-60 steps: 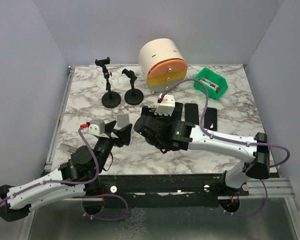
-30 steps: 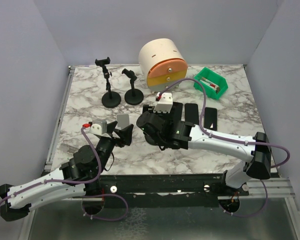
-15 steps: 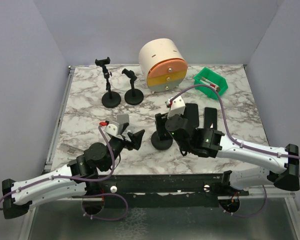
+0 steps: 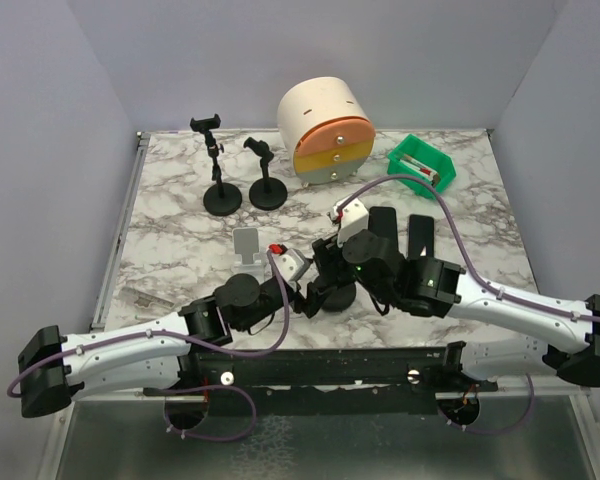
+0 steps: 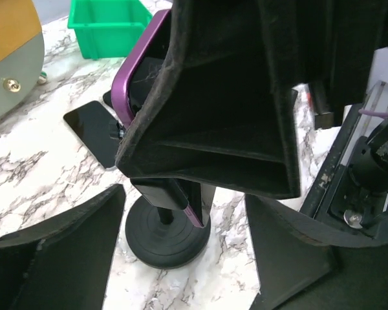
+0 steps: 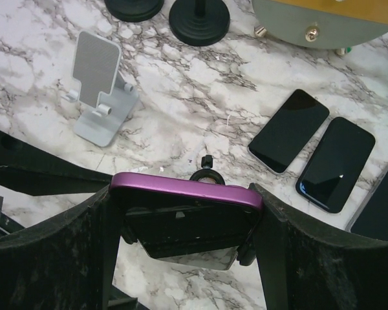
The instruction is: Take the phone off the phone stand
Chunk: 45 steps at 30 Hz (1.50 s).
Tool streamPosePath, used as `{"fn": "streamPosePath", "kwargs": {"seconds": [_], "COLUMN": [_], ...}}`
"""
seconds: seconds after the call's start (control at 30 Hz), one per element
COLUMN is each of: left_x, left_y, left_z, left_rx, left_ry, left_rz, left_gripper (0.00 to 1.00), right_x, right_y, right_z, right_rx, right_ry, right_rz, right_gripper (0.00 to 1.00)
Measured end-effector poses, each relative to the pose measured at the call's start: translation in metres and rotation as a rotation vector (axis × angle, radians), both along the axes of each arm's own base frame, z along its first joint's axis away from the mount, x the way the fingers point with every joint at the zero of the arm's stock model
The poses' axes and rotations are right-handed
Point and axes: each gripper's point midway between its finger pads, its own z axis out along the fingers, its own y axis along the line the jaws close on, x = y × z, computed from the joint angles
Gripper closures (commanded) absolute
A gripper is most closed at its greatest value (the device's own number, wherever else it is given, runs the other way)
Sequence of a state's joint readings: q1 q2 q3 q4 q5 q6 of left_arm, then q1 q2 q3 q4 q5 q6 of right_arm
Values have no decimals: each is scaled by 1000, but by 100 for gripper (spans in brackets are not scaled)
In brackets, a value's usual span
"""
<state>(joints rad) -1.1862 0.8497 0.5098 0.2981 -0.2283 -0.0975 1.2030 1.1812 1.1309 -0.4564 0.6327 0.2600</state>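
Note:
The phone in a purple case stands on edge in the clamp of a black phone stand with a round base. My right gripper is shut on the phone, one finger on each long side; it shows mid-table in the top view. My left gripper is open, its fingers well above the stand's base without touching it. In the top view it sits just left of the base. The phone's purple edge shows above it.
A silver stand is left of the grippers. Three dark phones lie flat to the right. Two black stands, a round drawer unit and a green bin are at the back.
My left arm has swung right from beside the silver stand to the black stand. My right arm, holding the phone, has shifted right with the stand.

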Motion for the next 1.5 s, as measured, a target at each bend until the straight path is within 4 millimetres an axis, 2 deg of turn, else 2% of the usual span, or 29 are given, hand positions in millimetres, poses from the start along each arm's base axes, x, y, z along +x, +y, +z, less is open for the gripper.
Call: {"fn": "streamPosePath", "kwargs": {"seconds": [0.2, 0.33, 0.5, 0.63, 0.7, 0.77, 0.8, 0.93, 1.17, 1.37, 1.5], "left_x": [5, 5, 7, 6, 6, 5, 5, 6, -3, -2, -12], "left_y": [-5, -4, -6, -11, -13, -14, -15, -13, -9, -3, -6], "left_z": [-3, -3, -8, -14, -17, -18, -19, -19, -17, -37, -41], "left_rx": [-4, -44, -82, -90, -89, -95, -99, -117, -124, -74, -73], "left_ry": [-9, -18, 14, 47, 59, 71, 77, 87, 79, 160, 207], "left_rz": [11, 14, -3, -20, -29, -37, -40, -45, -122, -222, -326], "left_gripper": [47, 64, 60, 61, 70, 87, 99, 100, 100, 100, 100], "right_x": [-5, -10, -13, -15, -16, -17, -17, -21, -37, -49, -60], "right_y": [-5, -6, -8, -8, -6, -5, -5, -6, -3, -11, -11], "right_z": [-3, -7, -8, -9, -9, -8, -9, -8, -3, 8, 7], "right_rx": [11, 17, 40, 51, 55, 60, 62, 75, 93, 125, 117], "right_ry": [7, 19, 16, 20, 24, 25, 26, 32, 39, 12, 13], "right_rz": [21, 44, 53, 66, 74, 82, 84, 111, 225, 309, 374], "right_gripper": [100, 100, 100, 100, 100, 100, 100, 100, 100, 100, 100]}}
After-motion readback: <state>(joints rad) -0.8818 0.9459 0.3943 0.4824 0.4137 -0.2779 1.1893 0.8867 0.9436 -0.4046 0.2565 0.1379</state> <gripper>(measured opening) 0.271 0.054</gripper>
